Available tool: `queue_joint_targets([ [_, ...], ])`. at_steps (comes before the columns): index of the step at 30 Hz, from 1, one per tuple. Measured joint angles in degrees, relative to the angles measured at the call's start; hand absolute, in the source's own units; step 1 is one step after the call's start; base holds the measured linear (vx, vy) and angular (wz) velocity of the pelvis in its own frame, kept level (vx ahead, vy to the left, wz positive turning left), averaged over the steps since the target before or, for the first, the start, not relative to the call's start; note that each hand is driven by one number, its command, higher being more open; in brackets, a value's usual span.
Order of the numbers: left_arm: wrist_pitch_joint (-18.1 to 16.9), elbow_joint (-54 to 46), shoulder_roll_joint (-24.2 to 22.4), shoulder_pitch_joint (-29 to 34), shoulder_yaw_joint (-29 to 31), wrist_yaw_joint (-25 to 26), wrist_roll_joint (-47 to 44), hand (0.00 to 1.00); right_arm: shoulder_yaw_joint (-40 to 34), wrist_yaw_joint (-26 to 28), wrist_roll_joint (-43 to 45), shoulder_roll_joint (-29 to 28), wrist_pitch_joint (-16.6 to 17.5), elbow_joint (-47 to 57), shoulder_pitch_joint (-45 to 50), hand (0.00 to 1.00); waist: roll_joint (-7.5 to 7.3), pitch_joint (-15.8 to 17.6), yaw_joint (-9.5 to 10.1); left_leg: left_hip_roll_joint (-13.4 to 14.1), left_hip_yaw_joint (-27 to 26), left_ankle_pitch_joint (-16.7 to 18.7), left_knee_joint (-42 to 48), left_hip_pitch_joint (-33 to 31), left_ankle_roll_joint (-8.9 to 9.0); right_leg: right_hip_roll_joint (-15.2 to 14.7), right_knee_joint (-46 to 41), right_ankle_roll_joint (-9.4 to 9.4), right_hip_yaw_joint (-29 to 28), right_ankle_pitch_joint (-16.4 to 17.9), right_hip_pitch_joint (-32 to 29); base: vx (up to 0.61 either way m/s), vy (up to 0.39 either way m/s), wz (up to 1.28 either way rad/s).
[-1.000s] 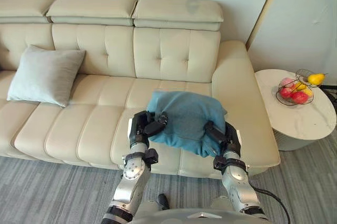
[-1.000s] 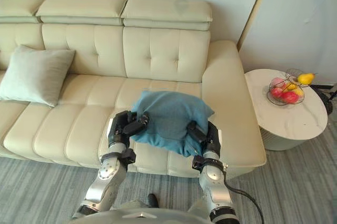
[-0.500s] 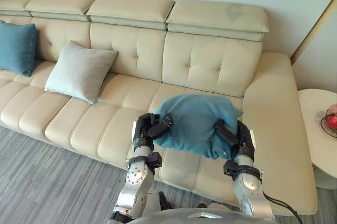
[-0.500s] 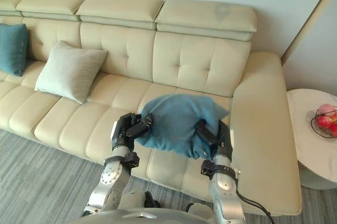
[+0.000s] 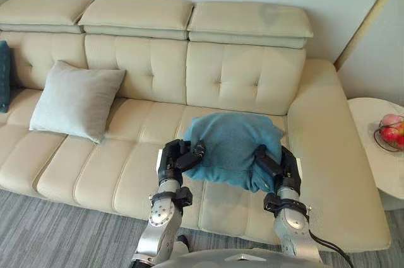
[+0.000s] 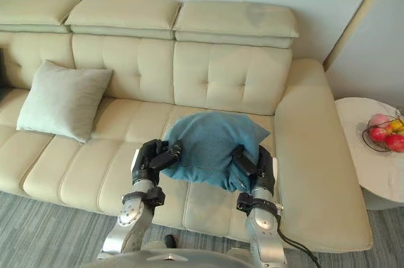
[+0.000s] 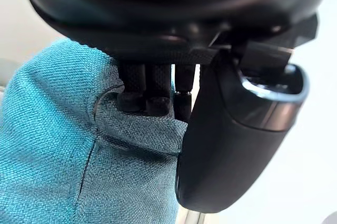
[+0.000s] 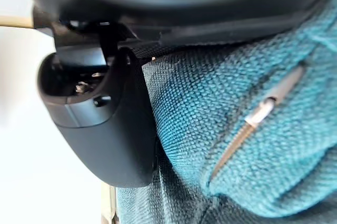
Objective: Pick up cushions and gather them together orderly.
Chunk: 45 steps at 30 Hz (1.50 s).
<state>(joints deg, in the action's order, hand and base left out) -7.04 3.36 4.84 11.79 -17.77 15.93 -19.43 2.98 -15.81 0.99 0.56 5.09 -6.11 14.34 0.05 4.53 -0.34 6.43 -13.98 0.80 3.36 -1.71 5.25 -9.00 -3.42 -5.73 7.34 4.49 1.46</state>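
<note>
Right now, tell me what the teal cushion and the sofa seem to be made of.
The teal cushion looks like coarse woven fabric, matte: its weave grain shows clearly up close. The sofa seems to be leather or faux leather, cream, smooth with a slight sheen and tufted stitching.

no legible text, labels or numbers

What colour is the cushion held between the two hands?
Teal blue cushion, seen best in the left eye view.
</note>
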Motion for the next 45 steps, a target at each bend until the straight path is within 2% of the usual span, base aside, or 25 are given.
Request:
queue_joint_targets([
  [4,0.1,0.0,0.8,-3.4,-1.1,1.5,1.7,0.00,0.5,-2.6,-4.7,1.5,0.0,-1.0,-3.4,0.00,-0.34,-0.1,-0.28,0.0,-1.0,-1.1,-2.2,-1.9,-0.20,0.5,1.3,0.25,-1.8,-2.2,-3.4,0.04,0.013,-0.27],
  [7,0.1,0.0,1.2,-9.4,-1.6,4.2,2.3,0.00,0.8,-5.4,-6.2,2.5,-0.7,-3.1,-10.0,0.00,-0.44,0.2,-0.26,-0.1,-0.9,-1.9,-2.3,-5.1,-0.74,0.4,1.3,0.50,-2.3,-3.7,-6.8,0.00,0.027,-0.05],
  [12,-0.2,0.0,1.5,-22.6,-1.0,12.1,3.8,0.00,3.4,-12.1,-10.6,2.8,-1.6,-3.4,-23.8,0.00,-0.42,3.6,0.47,-0.3,-0.6,-3.3,-2.0,-10.6,-1.70,0.1,-1.5,0.62,-2.0,-4.6,-13.3,-0.07,0.022,0.05],
  [16,-0.6,0.0,1.4,-35.3,0.8,17.3,4.3,0.00,3.3,-16.6,-10.7,3.6,-2.2,-3.4,-35.7,0.00,-0.32,4.7,1.64,-0.4,0.1,-3.8,0.6,-17.7,-2.31,-0.6,-5.5,0.56,-1.4,-4.6,-20.8,-0.09,0.014,0.07],
  [17,-0.6,0.0,1.4,-36.0,0.9,17.5,4.3,0.00,3.3,-16.8,-10.7,3.6,-2.3,-3.4,-36.3,0.00,-0.31,4.8,1.65,-0.4,0.2,-3.8,0.7,-17.9,-2.34,-0.7,-5.6,0.56,-1.4,-4.6,-21.0,-0.07,0.006,0.12],
  [18,-1.3,0.1,2.0,-41.4,1.2,19.3,4.3,0.00,3.0,-18.3,-10.7,4.5,-2.4,-3.4,-41.2,0.00,-0.33,6.0,1.74,-0.3,0.5,-4.0,1.4,-19.7,-2.58,-1.0,-5.9,0.56,-1.3,-4.6,-22.4,-0.06,0.005,0.10],
  [20,-2.1,0.1,3.1,-47.6,1.4,20.9,4.4,0.00,2.1,-20.0,-10.7,5.5,-2.4,-3.6,-47.1,0.00,-0.31,7.0,2.24,-0.3,0.8,-4.2,2.3,-22.3,-2.70,-1.1,-6.1,0.55,-1.2,-4.6,-24.5,-0.06,0.011,0.11],
  [21,-2.7,0.4,3.4,-50.6,1.5,21.6,4.4,1.00,1.5,-20.8,-10.7,5.9,-2.4,-4.2,-50.3,1.00,-0.25,7.5,2.32,-0.3,1.0,-4.5,2.4,-23.2,-2.76,-1.1,-6.3,0.54,-1.0,-4.6,-25.3,-0.04,0.009,0.12],
  [25,-5.1,6.3,4.8,-62.4,2.8,22.5,6.2,1.00,-0.1,-23.6,-12.1,8.3,-2.4,-11.0,-63.4,1.00,0.25,10.7,2.13,-0.2,2.3,-5.9,2.1,-26.0,-2.62,-1.0,-6.8,0.55,-0.1,-4.6,-27.7,-0.03,-0.008,0.13],
  [27,-5.4,9.0,5.1,-65.1,3.3,22.5,6.2,1.00,-0.5,-23.9,-12.6,8.7,-2.5,-13.3,-66.3,1.00,0.51,11.1,2.14,-0.2,2.4,-6.3,1.9,-27.0,-2.62,-1.0,-6.8,0.54,0.0,-4.6,-28.8,0.00,-0.009,0.05],
  [32,-5.6,22.4,6.0,-73.0,3.4,21.3,6.2,1.00,-2.5,-24.4,-12.5,9.9,-2.8,-25.5,-75.4,1.00,1.01,14.7,1.96,-0.3,3.5,-8.8,0.0,-29.2,-2.58,-0.8,-6.9,0.56,0.3,-4.6,-31.4,0.03,-0.019,0.07],
  [36,-5.3,29.4,5.8,-73.9,4.1,19.4,5.3,1.00,-4.2,-22.1,-11.0,10.3,-3.9,-30.0,-77.7,1.00,1.05,16.9,2.06,0.3,3.5,-9.2,-0.6,-30.1,-2.30,-0.5,-7.4,0.56,0.3,-4.6,-32.7,0.04,-0.018,0.01],
  [40,-3.6,34.1,3.8,-73.7,5.7,16.5,2.4,1.00,-6.3,-19.8,-5.8,10.6,-5.0,-31.9,-77.7,1.00,1.05,19.3,2.16,0.5,3.5,-9.3,-0.6,-31.9,-2.23,-0.4,-7.7,0.56,0.5,-4.6,-34.6,0.04,-0.014,0.02],
  [41,-2.7,34.6,2.8,-72.8,5.8,15.0,1.8,1.00,-6.4,-19.2,-4.0,10.4,-5.5,-32.6,-77.7,1.00,1.05,20.4,2.09,0.6,3.5,-9.3,-0.6,-32.3,-2.22,-0.3,-7.8,0.56,0.7,-4.6,-34.9,0.05,-0.013,0.02],
  [45,-2.6,34.6,-0.9,-67.4,5.8,12.6,1.9,1.00,-6.5,-17.8,-3.0,8.8,-5.9,-33.3,-75.3,1.00,0.99,20.7,2.14,1.0,3.5,-9.3,-0.3,-32.5,-2.21,-0.2,-9.6,0.57,1.0,-4.6,-35.6,0.08,-0.019,0.02],
])
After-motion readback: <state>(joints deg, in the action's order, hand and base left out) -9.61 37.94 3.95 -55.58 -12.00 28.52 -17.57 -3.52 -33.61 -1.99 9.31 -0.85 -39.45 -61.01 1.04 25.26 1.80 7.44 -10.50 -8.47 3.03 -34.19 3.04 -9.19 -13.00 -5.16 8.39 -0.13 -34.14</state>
